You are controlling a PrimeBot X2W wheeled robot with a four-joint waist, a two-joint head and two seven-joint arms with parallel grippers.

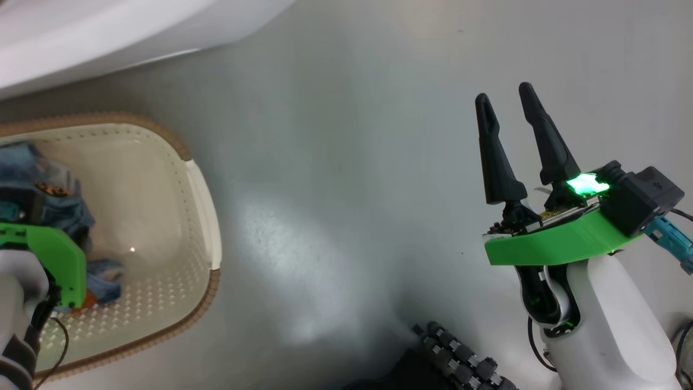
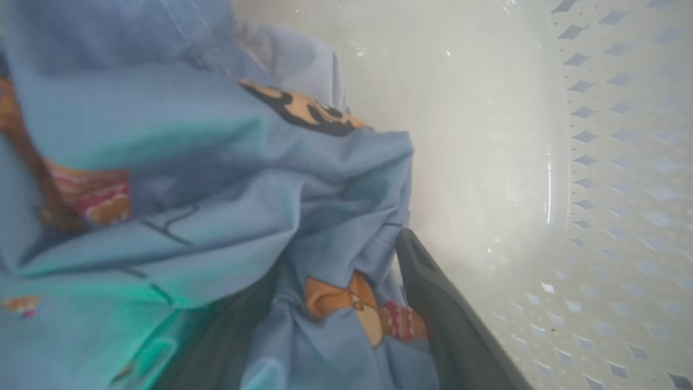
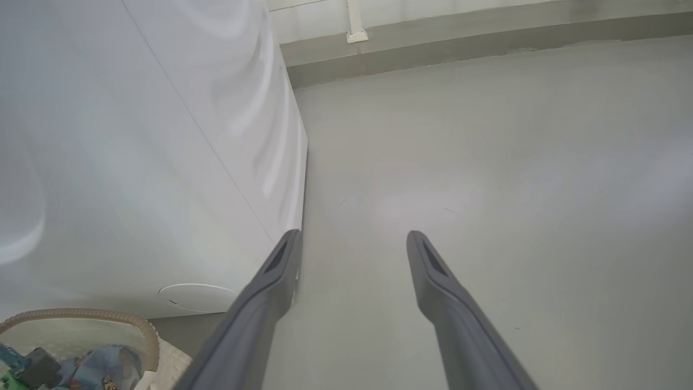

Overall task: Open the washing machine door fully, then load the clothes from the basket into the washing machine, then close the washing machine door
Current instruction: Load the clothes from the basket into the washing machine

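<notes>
Head view: our left arm point(image 1: 32, 281) dips into the basket point(image 1: 201, 206), where the clothes point(image 1: 62, 216) lie, beside the washing machine point(image 1: 81, 38). Our right gripper point(image 1: 503, 96) hangs spread and empty over the floor point(image 1: 335, 162).

Left wrist view: the left gripper point(image 2: 325, 287) stands wide, blue cloth bunched between its fingers, not yet pinched.

Right wrist view: dark fingers apart, the machine's white flank alongside.

We judge loading barely begun. Whether the washing machine door is open we cannot tell, and closing it remains.

glossy grey floor point(image 1: 335, 179) with soft glare, perhaps a pale wall point(image 3: 460, 8) beyond
</notes>
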